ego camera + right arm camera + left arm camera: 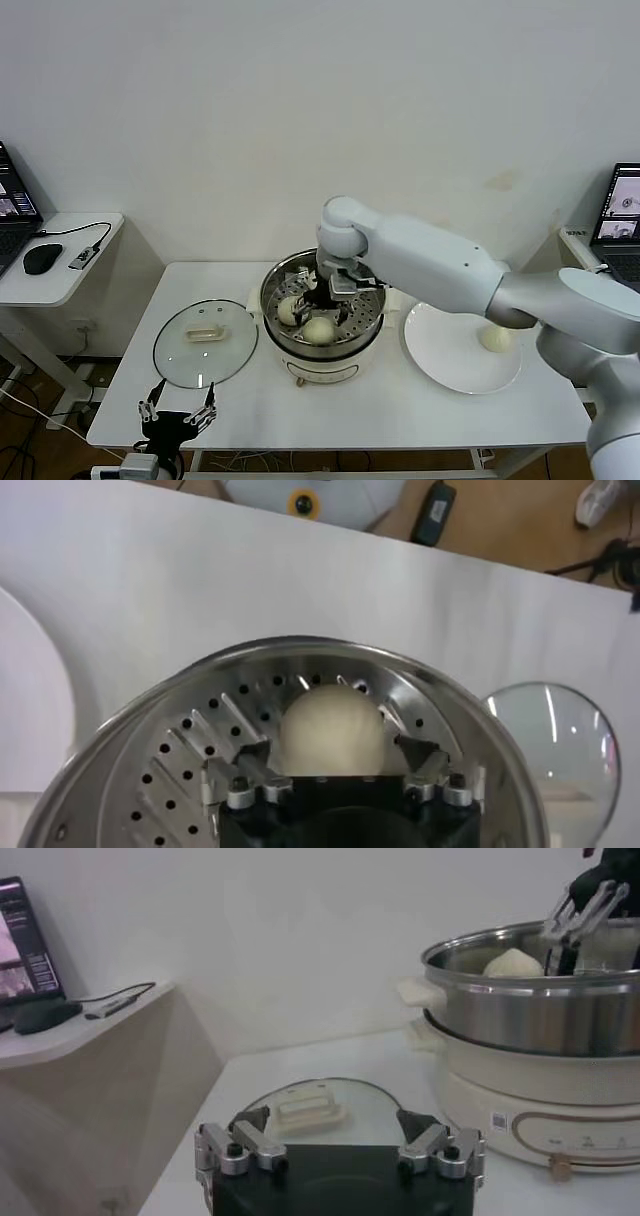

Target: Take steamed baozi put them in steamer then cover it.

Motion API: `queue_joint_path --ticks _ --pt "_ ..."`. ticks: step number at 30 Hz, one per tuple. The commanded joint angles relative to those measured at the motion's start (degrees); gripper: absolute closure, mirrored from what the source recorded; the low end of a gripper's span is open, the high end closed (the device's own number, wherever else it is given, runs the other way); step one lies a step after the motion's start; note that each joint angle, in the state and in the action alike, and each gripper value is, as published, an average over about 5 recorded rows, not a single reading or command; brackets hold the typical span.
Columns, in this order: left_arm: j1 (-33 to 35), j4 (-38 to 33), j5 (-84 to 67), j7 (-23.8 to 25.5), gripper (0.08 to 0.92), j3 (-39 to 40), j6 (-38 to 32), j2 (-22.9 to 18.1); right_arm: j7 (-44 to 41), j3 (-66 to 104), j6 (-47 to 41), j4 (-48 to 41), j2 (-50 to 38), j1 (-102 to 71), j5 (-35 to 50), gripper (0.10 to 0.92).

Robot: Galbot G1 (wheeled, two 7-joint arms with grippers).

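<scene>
Your right pincer [341, 772] is sitting inside the steamer [322, 352], its fingers standing apart on either side of a baozi [331, 730] that is resting on the perforated tray; the grip looks released, though from the wrist view you cannot tell for sure whether the pads are clear of the dough; two baozi are showing in the pot from the head view, one [319, 329] near the front and one [289, 310] toward your left, and another [495, 338] is waiting on the white plate [445, 365] to your right; the cover [205, 343] is lying flat on the desk [400, 410] left of the steamer, handle up; your left pincer [178, 413] is hanging spread at the desk's near edge, just short of the cover, grasping nothing.

Watch the lift out; if soft dough is clinging to a pad, the bun may be riding up with the fingers or rolling against its neighbour; a slanted exit could be knocking the steel rim and shifting the pot on its base; the long right arm is also crossing above the plate, so a low swing back could be brushing the last bun.

The arm is hiding the back of the tray from the head view, so you cannot count every bun inside; whether a fourth is lying there stays unclear.
</scene>
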Motion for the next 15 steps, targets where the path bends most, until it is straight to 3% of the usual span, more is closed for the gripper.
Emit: queue_joint_path --ticks 1,5,9,15 --pt "-0.03 0.29 -0.20 0.29 0.177 0.48 0.08 0.44 -0.96 5.46 -12.68 0.33 -8.48 5.94 6.61 0.203" --pt "-0.48 0.51 -0.66 0.66 0.177 0.78 0.53 0.46 -1.19 3.73 -21.91 -0.56 -15.47 9.67 13.70 0.202" --pt "-0.52 0.06 -1.08 1.15 0.177 0.99 1.02 0.47 -2.41 1.96 -37.94 -0.14 -22.54 10.24 20.11 0.203" --pt "-0.42 0.35 -1.25 1.36 0.177 1.14 1.07 1.14 -3.23 5.91 -55.99 -0.77 -30.30 4.58 15.17 0.203"
